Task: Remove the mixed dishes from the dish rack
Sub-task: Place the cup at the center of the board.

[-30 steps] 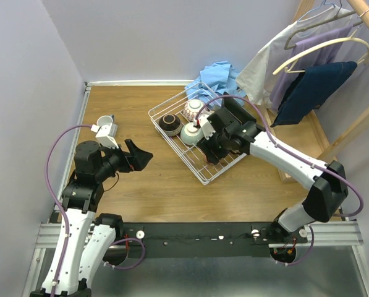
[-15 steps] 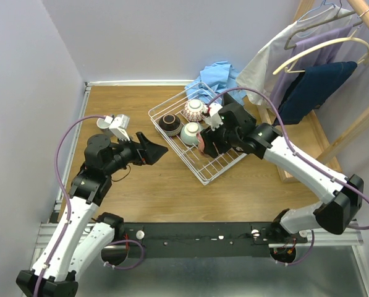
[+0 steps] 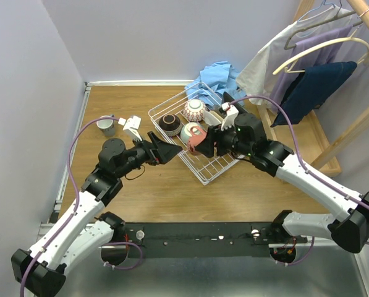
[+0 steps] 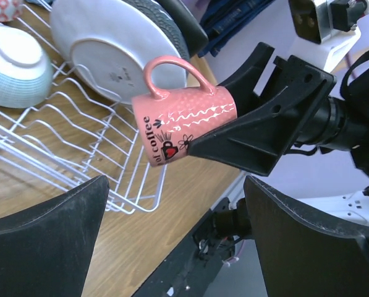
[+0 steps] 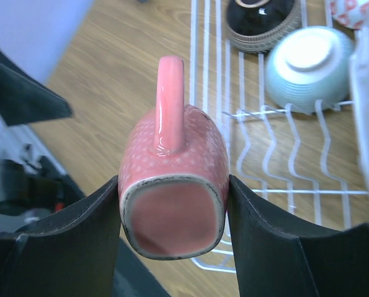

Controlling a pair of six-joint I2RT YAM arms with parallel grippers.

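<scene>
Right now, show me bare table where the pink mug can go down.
Widest bare wood: the near strip between the dish rack and the base rail. Also free: the far corner behind the grey cup, left of the rack. Crowded: inside the rack, with bowls and plates near the held pink mug.

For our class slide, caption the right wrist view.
Right hand grips a pink mug, handle up, close to the white wire rack.

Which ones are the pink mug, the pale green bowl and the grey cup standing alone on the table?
pink mug (image 4: 184, 120): left wrist view, on its patterned side.
pale green bowl (image 5: 306, 57): right wrist view, on its upturned base.
grey cup (image 3: 106, 127): top external view, on its body.
</scene>
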